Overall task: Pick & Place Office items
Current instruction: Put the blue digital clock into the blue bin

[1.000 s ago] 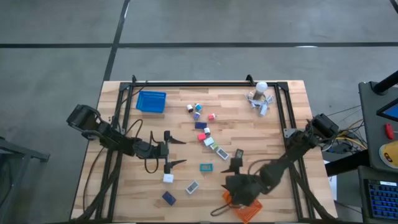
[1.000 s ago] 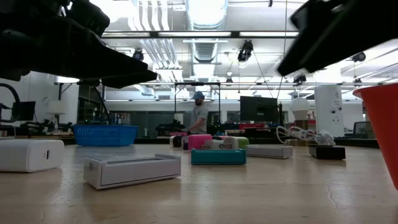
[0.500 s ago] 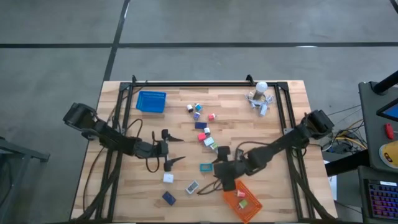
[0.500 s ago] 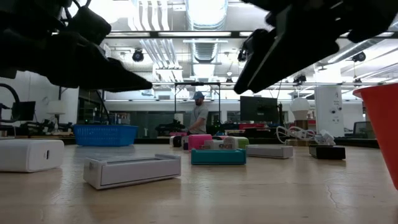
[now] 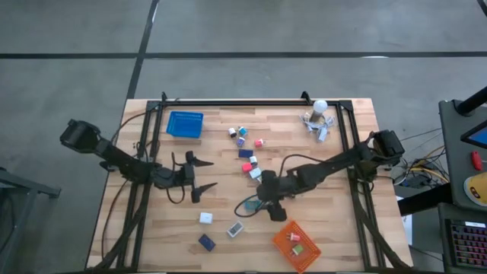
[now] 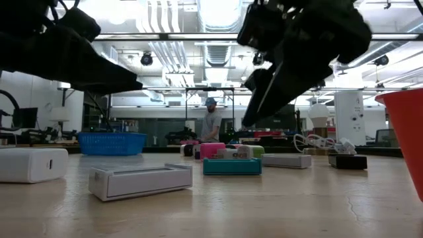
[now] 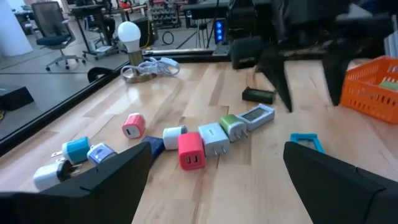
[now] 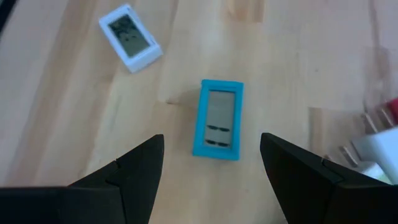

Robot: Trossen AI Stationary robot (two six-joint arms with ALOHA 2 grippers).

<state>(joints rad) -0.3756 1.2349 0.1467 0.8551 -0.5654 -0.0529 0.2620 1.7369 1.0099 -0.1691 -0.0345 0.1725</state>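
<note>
Right claw (image 8: pixel 211 165), spread wide and empty, is hung just above the teal display box (image 8: pixel 217 119), so a pick is judged underway; a straight drop and squeeze is called for next, while the left claw (image 5: pixel 196 173) is parked wide apart.

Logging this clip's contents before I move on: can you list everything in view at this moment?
Blue basket: one, far left of table.
Orange basket: one, near right edge, two small items inside.
Teal device: one, mid-table, under the right gripper.
White display devices: two, one nearer than the teal one, one beyond it by the green adapter.
Plug adapters: about ten, white, red, pink, green, blue, strung across table centre.
Bulb-topped cable cluster: one, white, far right.
Person: one, in the room behind.
Left gripper: open, empty.
Right gripper: open, empty.
</note>
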